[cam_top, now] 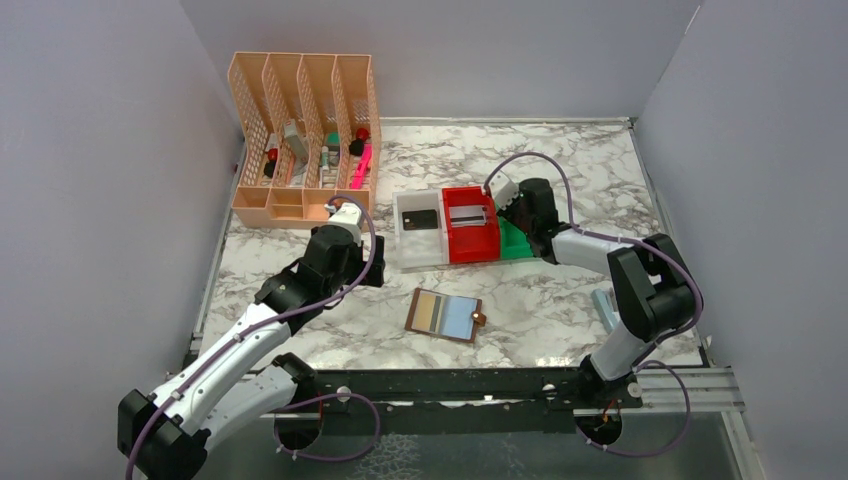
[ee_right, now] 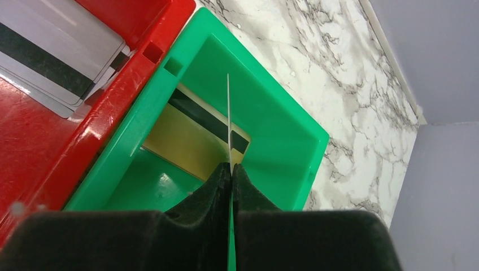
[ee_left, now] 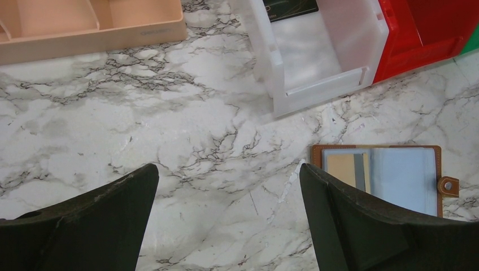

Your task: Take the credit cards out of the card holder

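- Green bin [ee_right: 271,130] sits straight beneath the right gripper [ee_right: 230,167]. Its jaws are clamped on a thin card [ee_right: 229,118] held on edge, long side pointing away from the fingers and down into the bin. A gold card [ee_right: 181,141] lies flat on the bin floor just below.
- My judgement is that the coming move is a plain let-go. The thin card need only drop, and the walls of the green bin stand round it on every side.
- Touching the green bin on its left is the red bin [cam_top: 472,245], which holds silvery-white cards [ee_right: 51,51]. Next along, the white bin [cam_top: 420,250] holds a black card [cam_top: 422,218]. The three stand in a row at mid-table.
- Toward the near edge of the table [cam_top: 580,170], between the two arms and well apart from the bins, the card holder [cam_top: 445,315] lies open and flat. Its long axis runs roughly along that edge, snap tab toward the right arm.
- A tan card [ee_left: 342,169] appears to sit in its left pocket, so the job looks unfinished.
- Above bare marble, the left gripper [ee_left: 229,169] hovers with jaws spread wide and nothing between them, the card holder near on its right. Neither arm looks clearly nearer, but the left is the free one.
- Marble is hard and smooth, so a card lying flat on it would likely be awkward to lift. Open table surrounds the card holder, and a peach organiser [cam_top: 300,130] fills the far left corner.
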`<act>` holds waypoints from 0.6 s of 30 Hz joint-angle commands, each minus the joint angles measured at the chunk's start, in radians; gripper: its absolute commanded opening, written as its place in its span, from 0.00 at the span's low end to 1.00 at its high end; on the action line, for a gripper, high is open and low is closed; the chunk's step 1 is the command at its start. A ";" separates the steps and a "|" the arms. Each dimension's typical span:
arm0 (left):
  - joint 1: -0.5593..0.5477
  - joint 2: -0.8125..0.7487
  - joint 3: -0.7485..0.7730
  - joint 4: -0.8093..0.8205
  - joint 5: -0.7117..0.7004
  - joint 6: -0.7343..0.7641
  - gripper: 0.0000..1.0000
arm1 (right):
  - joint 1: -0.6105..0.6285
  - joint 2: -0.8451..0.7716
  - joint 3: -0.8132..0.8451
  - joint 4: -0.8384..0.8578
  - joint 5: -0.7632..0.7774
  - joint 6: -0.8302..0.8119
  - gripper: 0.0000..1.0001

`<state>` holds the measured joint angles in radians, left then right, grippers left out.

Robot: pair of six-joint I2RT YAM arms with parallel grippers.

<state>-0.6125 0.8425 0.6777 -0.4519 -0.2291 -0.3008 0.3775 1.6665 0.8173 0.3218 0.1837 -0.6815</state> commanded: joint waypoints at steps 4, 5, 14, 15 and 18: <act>0.003 0.007 0.010 0.007 0.000 0.014 0.99 | -0.008 0.036 0.015 0.016 -0.064 -0.026 0.10; 0.003 0.008 0.010 0.007 0.001 0.014 0.99 | -0.008 0.037 0.011 0.015 -0.072 -0.026 0.11; 0.003 0.017 0.012 0.007 0.011 0.015 0.99 | -0.008 0.049 0.003 -0.010 -0.087 -0.021 0.14; 0.003 0.018 0.012 0.007 0.012 0.015 0.99 | -0.009 0.048 0.002 -0.009 -0.085 -0.021 0.15; 0.003 0.021 0.012 0.006 0.014 0.015 0.99 | -0.009 0.049 -0.001 -0.013 -0.070 -0.010 0.16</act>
<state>-0.6125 0.8593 0.6777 -0.4519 -0.2283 -0.2943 0.3775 1.7000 0.8169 0.3191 0.1295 -0.7002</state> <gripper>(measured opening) 0.987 0.149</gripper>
